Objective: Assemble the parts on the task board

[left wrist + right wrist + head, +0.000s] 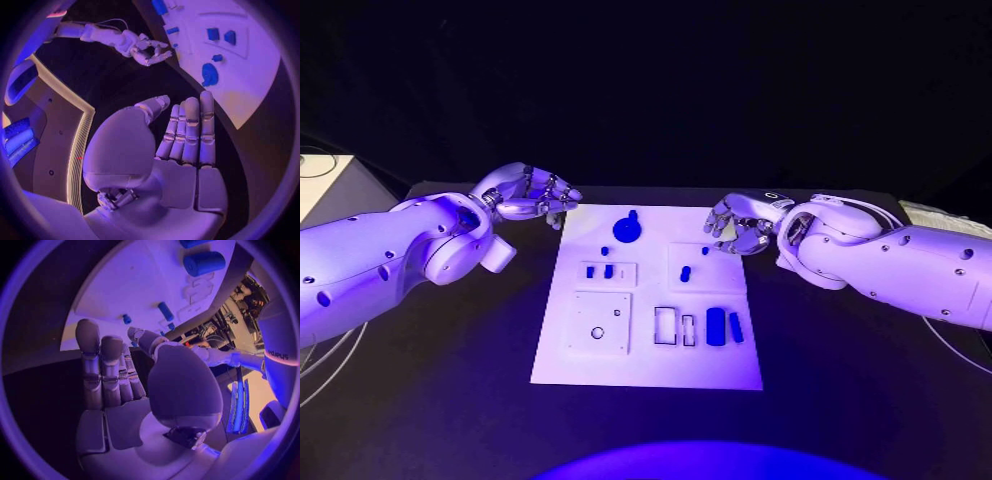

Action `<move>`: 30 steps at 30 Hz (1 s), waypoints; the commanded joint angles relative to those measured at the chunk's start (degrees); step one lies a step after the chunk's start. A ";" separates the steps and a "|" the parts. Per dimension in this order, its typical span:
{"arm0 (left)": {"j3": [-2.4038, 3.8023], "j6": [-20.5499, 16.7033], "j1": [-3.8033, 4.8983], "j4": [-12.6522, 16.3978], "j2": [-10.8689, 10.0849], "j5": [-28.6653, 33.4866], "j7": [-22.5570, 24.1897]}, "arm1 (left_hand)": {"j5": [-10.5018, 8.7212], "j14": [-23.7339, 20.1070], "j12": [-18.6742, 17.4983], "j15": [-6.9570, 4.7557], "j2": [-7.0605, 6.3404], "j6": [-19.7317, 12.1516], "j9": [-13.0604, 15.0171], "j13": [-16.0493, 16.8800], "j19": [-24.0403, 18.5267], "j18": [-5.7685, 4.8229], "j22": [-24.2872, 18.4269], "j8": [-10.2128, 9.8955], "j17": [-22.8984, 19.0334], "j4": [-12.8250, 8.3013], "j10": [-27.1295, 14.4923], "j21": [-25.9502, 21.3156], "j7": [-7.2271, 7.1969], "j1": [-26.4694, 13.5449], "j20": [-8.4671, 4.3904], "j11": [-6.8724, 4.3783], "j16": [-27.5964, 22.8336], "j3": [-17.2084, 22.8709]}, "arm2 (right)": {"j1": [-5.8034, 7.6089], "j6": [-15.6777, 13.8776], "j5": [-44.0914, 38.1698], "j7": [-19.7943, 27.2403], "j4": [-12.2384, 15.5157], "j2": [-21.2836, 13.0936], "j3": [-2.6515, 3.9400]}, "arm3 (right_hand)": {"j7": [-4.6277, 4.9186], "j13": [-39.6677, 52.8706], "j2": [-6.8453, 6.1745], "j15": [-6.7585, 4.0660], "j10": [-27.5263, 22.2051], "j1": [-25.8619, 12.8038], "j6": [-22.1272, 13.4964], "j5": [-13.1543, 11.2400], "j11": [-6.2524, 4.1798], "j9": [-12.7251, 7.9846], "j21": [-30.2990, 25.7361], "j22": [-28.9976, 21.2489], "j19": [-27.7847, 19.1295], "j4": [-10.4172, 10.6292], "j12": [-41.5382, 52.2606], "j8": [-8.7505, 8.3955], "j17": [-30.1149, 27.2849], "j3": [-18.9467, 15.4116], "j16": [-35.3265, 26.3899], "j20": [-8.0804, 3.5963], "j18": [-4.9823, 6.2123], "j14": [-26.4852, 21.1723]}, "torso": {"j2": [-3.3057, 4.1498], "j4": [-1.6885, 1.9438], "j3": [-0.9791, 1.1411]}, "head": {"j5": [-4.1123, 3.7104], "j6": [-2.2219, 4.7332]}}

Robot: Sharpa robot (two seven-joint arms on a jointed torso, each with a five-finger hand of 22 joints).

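The black table [444, 400] carries one white task board [646, 365] at its middle, and one white arm comes in from each side. On the large casing at the right edge of the right wrist view, there is a line of dark lettering [277, 355], but it is too bent and small to read with certainty. No other writing can be made out on the board or the parts.

The left hand [531, 195] hangs above the table just off the board's far left corner, holding nothing; the left wrist view shows its fingers [190, 130] straight and lying close side by side, thumb alongside. The right hand [740, 222] hangs at the board's far right edge, also with nothing in it, its fingers [103, 365] bent in toward the thumb.

On the board, eight blue pieces can be counted in the head view. The largest is a round disc [629, 229] near the far edge. Next come two bars lying flat near the right side of the front half, a short peg [685, 273] in the middle with a small stud beyond it, a pair of small blocks [599, 271] in a raised frame on the left, and a tiny stud [604, 250] just beyond them.
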 commanded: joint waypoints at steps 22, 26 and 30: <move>0.01 -2.63 -0.34 7.07 -2.65 15.77 13.64 | 0.30 0.12 -0.31 -0.77 0.17 0.65 0.04 -0.97 1.22 0.89 -0.88 1.03 -0.45 -0.61 1.97 -0.98 -0.30 2.29 -0.59 -0.32 -1.01 0.47 | -1.49 1.98 -11.37 -5.73 0.57 3.28 -0.31 | -0.16 0.27 0.45 0.33 0.64 1.46 1.78 -0.41 -0.07 1.02 6.95 7.19 0.73 1.17 0.73 0.26 6.07 1.12 9.46 0.37 -0.91 0.26 | 0.14 0.14 -0.09 | -0.82 -0.34; 0.01 -2.85 -0.36 7.45 -2.61 16.14 13.73 | 0.30 0.13 -0.34 -0.77 0.17 0.66 0.03 -1.00 1.24 0.89 -0.88 1.05 -0.46 -0.65 1.97 -0.98 -0.29 2.34 -0.60 -0.32 -1.02 0.48 | -1.88 2.31 -11.38 -6.11 0.41 3.68 -0.36 | -0.49 0.33 0.83 0.08 1.80 1.86 2.71 -0.56 -0.39 1.48 10.95 11.31 1.58 1.26 0.98 0.77 9.38 2.31 13.34 0.13 -1.51 0.82 | 0.13 0.11 0.03 | -0.75 -0.51; 0.00 -2.83 -0.37 7.52 -2.60 16.25 13.69 | 0.30 0.13 -0.38 -0.77 0.15 0.68 0.03 -1.03 1.25 0.88 -0.88 1.07 -0.46 -0.70 1.96 -0.97 -0.28 2.39 -0.61 -0.31 -1.04 0.48 | -2.10 2.82 -11.65 -6.57 0.33 3.85 -0.39 | -0.76 0.37 1.00 -0.10 2.70 2.01 3.36 -0.14 -0.65 1.96 14.17 14.66 2.15 1.31 1.09 1.20 12.17 3.24 16.55 -0.08 -2.02 1.19 | 0.15 0.08 0.07 | -0.92 -0.69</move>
